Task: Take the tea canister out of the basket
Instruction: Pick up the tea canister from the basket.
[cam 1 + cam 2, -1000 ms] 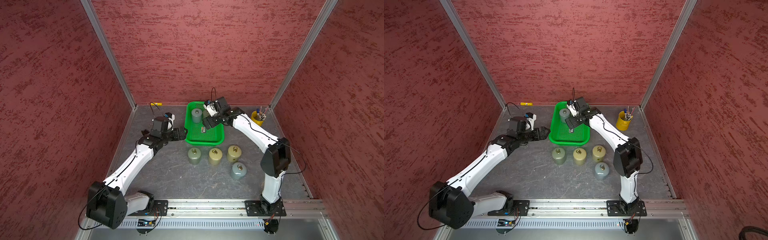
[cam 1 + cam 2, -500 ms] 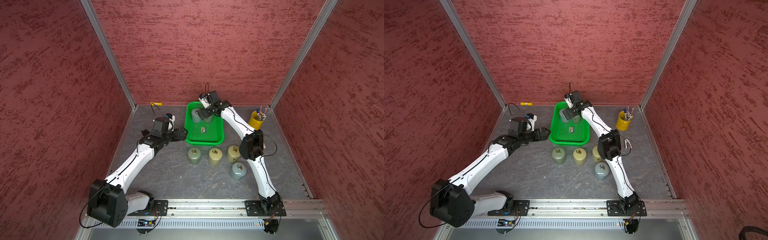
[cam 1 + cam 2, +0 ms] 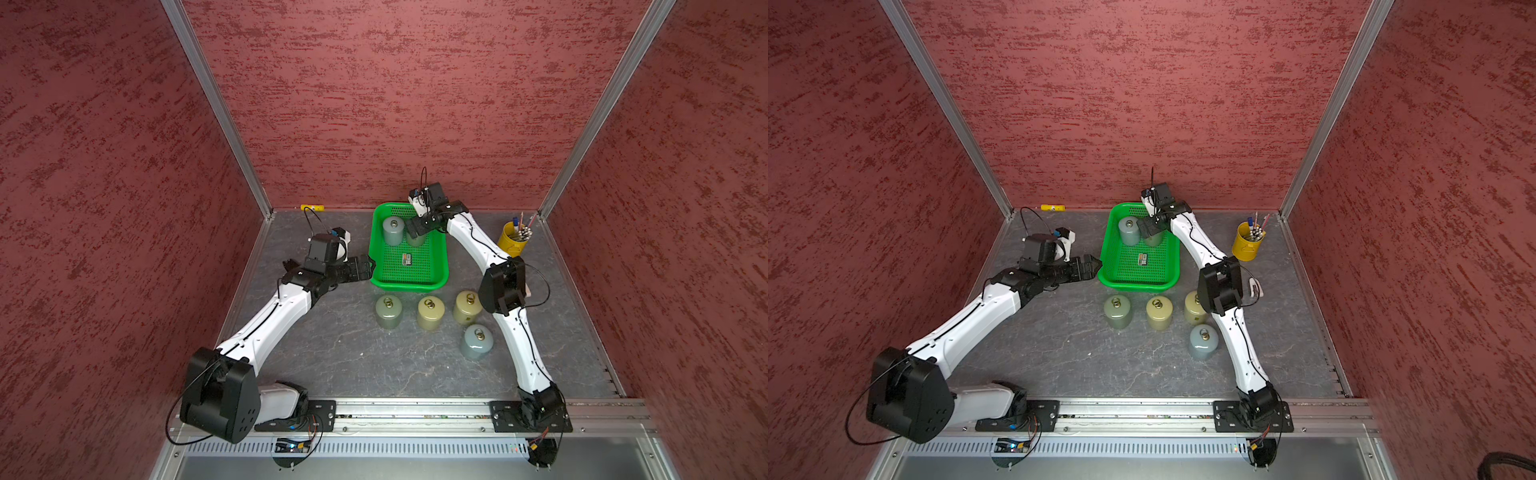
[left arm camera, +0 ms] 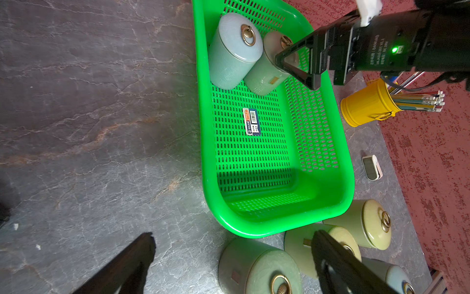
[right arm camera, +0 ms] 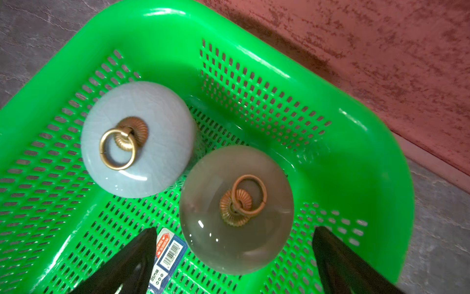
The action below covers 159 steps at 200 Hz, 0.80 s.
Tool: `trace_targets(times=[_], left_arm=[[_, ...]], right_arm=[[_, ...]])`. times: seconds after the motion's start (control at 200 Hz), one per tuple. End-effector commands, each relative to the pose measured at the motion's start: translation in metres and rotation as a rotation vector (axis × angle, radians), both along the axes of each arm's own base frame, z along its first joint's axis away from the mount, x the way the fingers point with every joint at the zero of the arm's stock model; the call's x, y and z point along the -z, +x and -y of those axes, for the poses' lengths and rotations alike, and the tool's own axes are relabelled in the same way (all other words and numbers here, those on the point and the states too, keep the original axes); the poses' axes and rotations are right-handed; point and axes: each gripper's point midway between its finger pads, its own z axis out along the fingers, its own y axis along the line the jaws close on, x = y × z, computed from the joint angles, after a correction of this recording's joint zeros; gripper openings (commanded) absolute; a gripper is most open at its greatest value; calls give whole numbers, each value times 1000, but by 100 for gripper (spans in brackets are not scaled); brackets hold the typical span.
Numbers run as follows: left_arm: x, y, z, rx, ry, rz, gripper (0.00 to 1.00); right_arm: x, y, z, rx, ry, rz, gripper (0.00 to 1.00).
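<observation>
The green basket (image 3: 409,286) (image 3: 1138,285) stands at the back middle of the table. Two tea canisters stand in its far end: a pale blue-grey one (image 3: 393,230) (image 5: 137,137) and an olive one (image 5: 236,208) (image 4: 262,79) next to it. My right gripper (image 3: 417,228) (image 5: 235,229) hangs open just above the olive canister, one finger on each side of its lid and apart from it. The left gripper (image 3: 365,266) (image 4: 234,234) is open and holds nothing, raised beside the basket's near left corner.
Several lidded canisters (image 3: 388,311) (image 3: 477,340) stand on the table in front of the basket. A yellow pen bucket (image 3: 513,241) is at the back right, with a small white device (image 4: 371,168) near it. The back wall is close behind the basket.
The right arm has folded its elbow in and carried its open gripper back and down, over the olive canister. The left arm has hardly moved.
</observation>
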Motion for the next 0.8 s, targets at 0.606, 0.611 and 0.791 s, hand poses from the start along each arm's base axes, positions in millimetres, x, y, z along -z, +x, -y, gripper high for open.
trace_targets(times=[0.606,0.611,0.791], left_arm=[[-5,9,1,9,0,19,100],[-5,9,1,9,1,18,100],[-5,10,1,8,0,17,100]], right_arm=[[19,20,-13,-29,61,20,98],[19,20,-13,-28,60,20,98],[25,25,-11,-21,54,29,99]])
